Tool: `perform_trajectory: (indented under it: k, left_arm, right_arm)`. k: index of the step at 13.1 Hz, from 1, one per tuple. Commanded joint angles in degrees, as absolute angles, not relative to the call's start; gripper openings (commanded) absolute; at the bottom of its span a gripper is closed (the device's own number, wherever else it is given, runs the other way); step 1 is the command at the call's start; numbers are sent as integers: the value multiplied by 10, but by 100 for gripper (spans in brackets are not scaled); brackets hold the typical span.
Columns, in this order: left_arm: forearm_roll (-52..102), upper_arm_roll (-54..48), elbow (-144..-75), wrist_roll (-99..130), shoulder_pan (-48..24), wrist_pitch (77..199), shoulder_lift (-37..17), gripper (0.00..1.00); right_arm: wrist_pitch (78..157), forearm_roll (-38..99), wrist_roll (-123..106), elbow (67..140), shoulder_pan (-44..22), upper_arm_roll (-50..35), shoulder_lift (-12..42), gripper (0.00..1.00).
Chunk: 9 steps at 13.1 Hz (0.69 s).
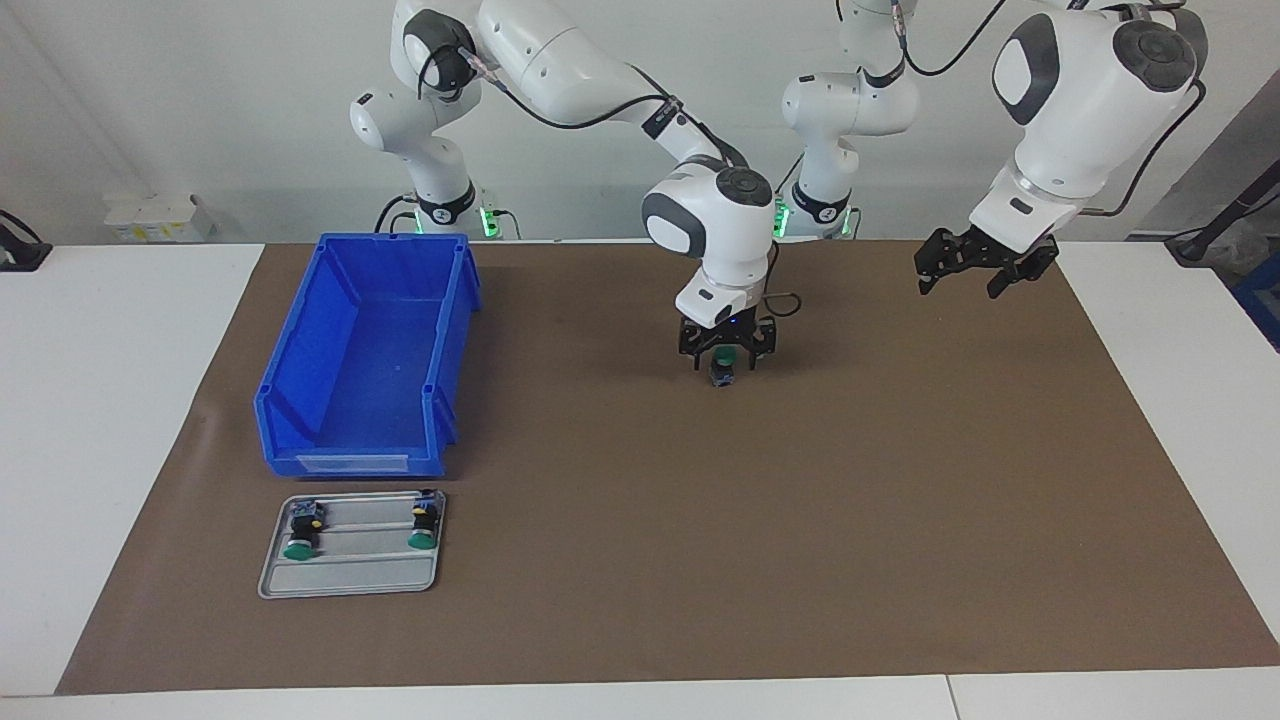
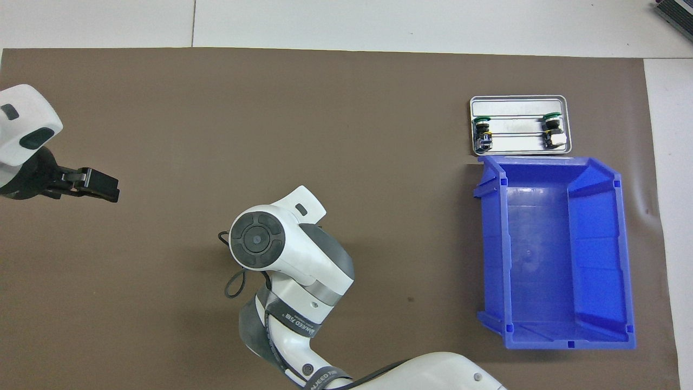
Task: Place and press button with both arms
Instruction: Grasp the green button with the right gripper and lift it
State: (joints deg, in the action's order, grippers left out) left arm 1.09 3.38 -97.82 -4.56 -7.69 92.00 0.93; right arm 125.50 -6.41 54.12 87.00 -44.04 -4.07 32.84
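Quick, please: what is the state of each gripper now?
Left gripper: open, empty, raised over the mat.
Right gripper: open, above the button on the mat; not gripping it yet.

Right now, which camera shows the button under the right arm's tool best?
The facing view: the button shows on the brown mat, between the right tool's fingers. In the overhead view the right arm's wrist hides it completely.

blue bin (image 1: 365, 360) | tray (image 1: 350, 580) beside it | brown mat (image 1: 700, 550)
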Motion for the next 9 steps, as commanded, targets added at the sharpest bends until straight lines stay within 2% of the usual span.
perform_trajectory:
  k: [1,4,6,7,9]
  left_arm:
    - [4,31,-980,-62,-70,928,16,99]
    - [4,31,-980,-59,-70,931,16,100]
    - [4,31,-981,-56,-69,929,17,100]
    - [4,31,-981,-56,-68,929,17,100]
    - [4,31,-982,-56,-69,929,17,100]
  right_arm:
    - [1277,-83,553,881,-444,-40,334,93]
    - [1302,-99,548,904,-442,-41,333,86]
    - [1302,-101,545,911,-443,-41,331,74]
    - [1301,-101,544,911,-441,-41,331,58]
    - [1295,-100,545,911,-444,-41,330,19]
